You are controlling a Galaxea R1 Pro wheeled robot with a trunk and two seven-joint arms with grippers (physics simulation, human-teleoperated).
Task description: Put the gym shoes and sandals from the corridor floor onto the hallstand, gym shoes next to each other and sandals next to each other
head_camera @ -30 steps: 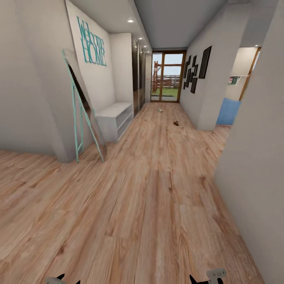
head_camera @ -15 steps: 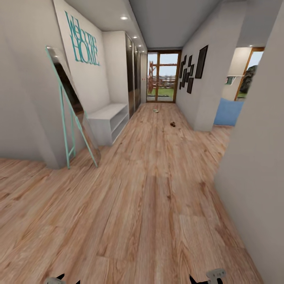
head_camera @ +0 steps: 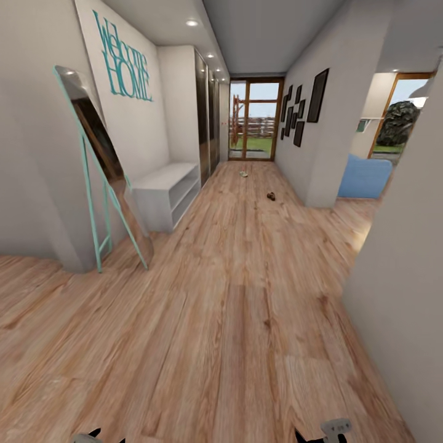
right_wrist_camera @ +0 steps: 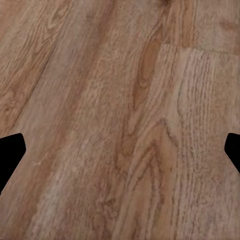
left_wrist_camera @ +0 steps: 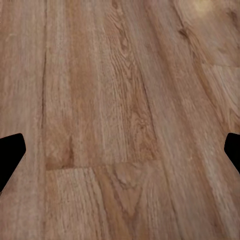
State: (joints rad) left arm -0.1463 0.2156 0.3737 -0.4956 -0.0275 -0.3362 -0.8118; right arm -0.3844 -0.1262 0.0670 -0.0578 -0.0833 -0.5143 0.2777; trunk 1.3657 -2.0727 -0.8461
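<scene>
Far down the corridor floor (head_camera: 234,320) lies a small pale greenish thing, apparently a gym shoe (head_camera: 244,173). A small brown thing nearer the right wall looks like a sandal (head_camera: 271,196). Both are too far off to make out detail. The hallstand is the low white bench at the left. My left gripper (head_camera: 92,437) and right gripper (head_camera: 320,434) just peek in at the bottom edge of the head view. In the wrist views the left gripper (left_wrist_camera: 120,155) and right gripper (right_wrist_camera: 120,155) are open over bare wood planks, holding nothing.
A plain low white bench (head_camera: 163,194) with open shelves stands in an alcove at the left. A teal-framed mirror (head_camera: 101,166) leans on the left wall corner. A wall (head_camera: 406,277) is close on the right. A glass door (head_camera: 252,120) ends the corridor.
The whole head view has shifted: the camera moved forward and turned slightly, so the mirror and bench sit further left. Both grippers stay open in the same place.
</scene>
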